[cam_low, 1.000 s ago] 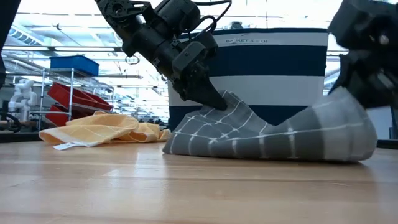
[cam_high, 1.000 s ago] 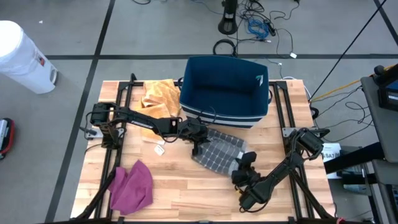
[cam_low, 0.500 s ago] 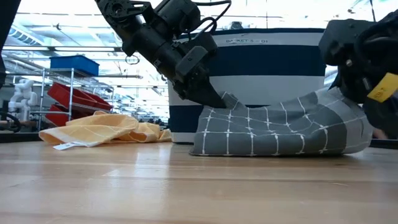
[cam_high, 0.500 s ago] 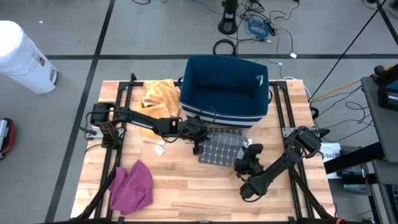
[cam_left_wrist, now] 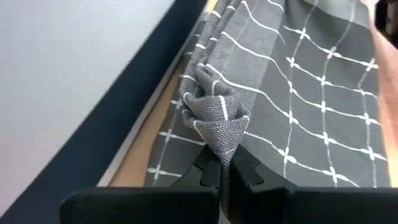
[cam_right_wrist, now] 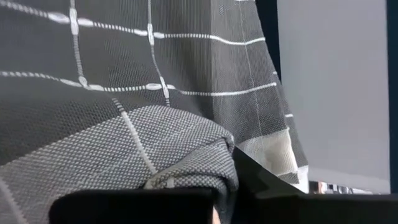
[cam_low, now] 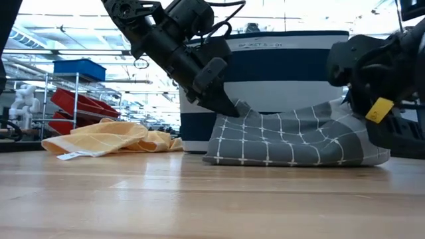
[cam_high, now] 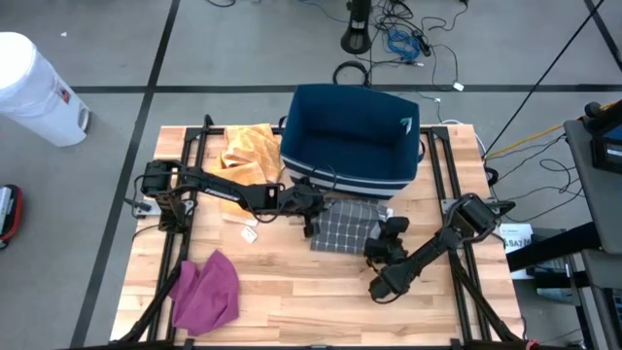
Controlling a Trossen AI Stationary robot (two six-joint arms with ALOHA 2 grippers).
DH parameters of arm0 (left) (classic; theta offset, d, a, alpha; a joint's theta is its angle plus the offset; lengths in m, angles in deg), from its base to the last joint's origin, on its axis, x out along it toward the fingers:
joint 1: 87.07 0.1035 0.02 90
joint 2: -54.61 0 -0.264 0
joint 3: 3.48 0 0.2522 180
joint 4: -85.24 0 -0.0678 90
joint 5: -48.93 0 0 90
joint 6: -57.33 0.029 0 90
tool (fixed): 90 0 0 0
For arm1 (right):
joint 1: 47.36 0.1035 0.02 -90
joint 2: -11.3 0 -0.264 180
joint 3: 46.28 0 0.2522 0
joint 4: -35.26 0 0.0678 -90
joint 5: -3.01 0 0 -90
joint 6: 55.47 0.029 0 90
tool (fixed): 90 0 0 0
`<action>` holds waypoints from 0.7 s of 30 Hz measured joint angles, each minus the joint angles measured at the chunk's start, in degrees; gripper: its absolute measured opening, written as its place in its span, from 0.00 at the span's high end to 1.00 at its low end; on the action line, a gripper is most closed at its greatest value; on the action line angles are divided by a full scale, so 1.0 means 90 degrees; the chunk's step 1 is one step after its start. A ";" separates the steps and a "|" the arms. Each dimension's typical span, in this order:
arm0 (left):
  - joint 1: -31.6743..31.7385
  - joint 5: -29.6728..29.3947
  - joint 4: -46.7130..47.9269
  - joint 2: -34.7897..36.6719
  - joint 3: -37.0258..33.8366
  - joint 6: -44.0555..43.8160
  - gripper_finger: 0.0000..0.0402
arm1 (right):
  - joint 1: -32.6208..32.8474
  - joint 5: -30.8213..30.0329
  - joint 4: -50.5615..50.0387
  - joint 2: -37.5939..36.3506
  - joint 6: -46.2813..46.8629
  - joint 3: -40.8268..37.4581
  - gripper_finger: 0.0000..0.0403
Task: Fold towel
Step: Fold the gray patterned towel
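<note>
A grey towel (cam_high: pixel 345 227) with a white grid lies bunched on the wooden table just in front of a navy and white basket (cam_high: pixel 352 141); its lower edge (cam_low: pixel 292 161) rests on the wood. My left gripper (cam_high: pixel 313 216) is shut on the towel's left end. My right gripper (cam_high: pixel 386 238) is shut on its right end. In the low view the towel (cam_low: pixel 292 136) spans between the two grippers and sags a little in the middle. My left gripper pinches a bunched, folded corner of the towel (cam_left_wrist: pixel 219 121) between its two fingers, several layers thick. The fingers slant down from the table's left side. That corner (cam_low: pixel 238 109) is held above the table, the cloth falling from it. My right gripper pinches a rounded fold of the towel (cam_right_wrist: pixel 186 158) between its fingers, more than one layer. It comes from the table's near right, slanting down. This end (cam_low: pixel 345 113) is held above the table and the cloth hangs down to the wood.
A yellow towel (cam_high: pixel 248 151) lies at the far left beside the basket, with a white tag (cam_high: pixel 247 234) on the wood near it. A purple cloth (cam_high: pixel 206 292) lies at the near left. A white bin (cam_high: pixel 34 87) stands on the floor beyond the table.
My right gripper has gone toward the table's far edge and the basket, carrying its end of the towel. The towel, spread out slantwise a second ago, is now drawn together into a shorter, doubled shape. The corner in my left gripper has stayed in place.
</note>
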 joint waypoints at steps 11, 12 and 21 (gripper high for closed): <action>0.0035 -0.0061 0.0417 0.0000 0.0000 0.0022 1.00 | -0.0355 0.0068 -0.0001 -0.0002 -0.0170 -0.0044 0.78; 0.0035 -0.0061 0.0449 -0.0002 0.0000 0.0019 1.00 | -0.0354 0.0070 -0.0055 -0.0002 -0.0134 -0.0044 0.75; 0.0035 -0.0139 0.0447 -0.0001 0.0000 0.0017 1.00 | -0.0177 0.0941 -0.1444 -0.0017 0.1310 0.0052 0.51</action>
